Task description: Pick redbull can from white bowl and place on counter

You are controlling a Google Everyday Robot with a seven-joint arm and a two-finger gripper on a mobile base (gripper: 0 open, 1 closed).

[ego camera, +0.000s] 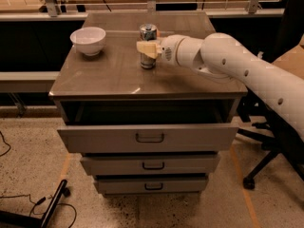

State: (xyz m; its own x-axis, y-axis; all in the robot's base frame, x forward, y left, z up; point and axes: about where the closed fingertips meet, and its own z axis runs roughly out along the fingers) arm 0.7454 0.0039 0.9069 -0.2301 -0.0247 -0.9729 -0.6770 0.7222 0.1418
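Upright on the counter (pixel 111 75) stands the redbull can (pixel 148 34), its long axis vertical and its silver top facing up. Its base rests on the glossy grey-brown surface, a little in front of the middle and about centred left to right. Any print on its blue-and-silver side is too small to read, and no brand name can be made out.

Across the can's middle lies the gripper (pixel 146 49), its pale fingers (pixel 144 48) open around the can from the right side, 1 of them showing in front of the metal. Behind it the white arm (pixel 228 61) reaches in low over the right edge of the counter, roughly level with the can's waist.

Well apart from the can, near the left edge, sits the white bowl (pixel 88 40), upright on its narrow foot with its mouth up.

Below the top are 3 grey drawers with dark handles; the top drawer (pixel 149 137) is pulled out a little. A black office chair (pixel 273 151) stands at the right of the cabinet
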